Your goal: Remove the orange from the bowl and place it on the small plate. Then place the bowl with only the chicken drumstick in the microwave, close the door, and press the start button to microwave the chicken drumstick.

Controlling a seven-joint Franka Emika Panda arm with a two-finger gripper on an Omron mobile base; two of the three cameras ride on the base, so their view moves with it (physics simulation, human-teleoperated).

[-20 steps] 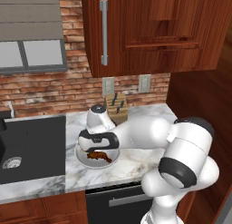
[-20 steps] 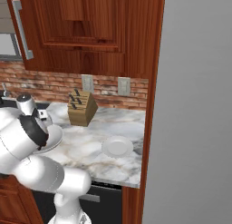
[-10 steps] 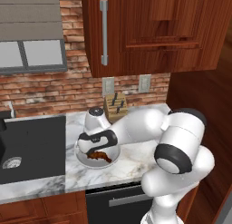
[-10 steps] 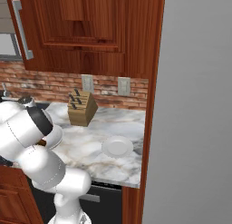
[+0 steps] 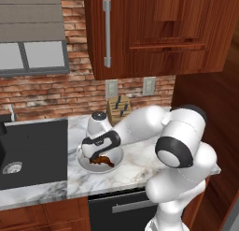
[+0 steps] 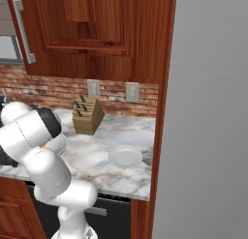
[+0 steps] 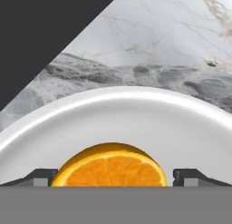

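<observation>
Two dark fingertips point(image 7: 41, 177) stand wide on either side of the orange point(image 7: 111, 166), my end effector point(image 7: 111, 181) spread fully and clasping nothing. The orange lies inside the bowl point(image 7: 136, 109) on the marble counter point(image 7: 172, 41). From the left base view I see the chicken drumstick point(image 5: 103, 161) in that bowl, and the small plate point(image 6: 125, 156) sits well apart near a knife block point(image 6: 87, 116).

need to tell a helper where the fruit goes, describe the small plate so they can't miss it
Start at the tall grey refrigerator panel on the right and look to the marble counter beside it. Near the counter's right end, in front of the wooden knife block, lies the small flat round white plate. It is empty and flat, unlike the deeper white bowl holding dark meat further left under the arm.
</observation>
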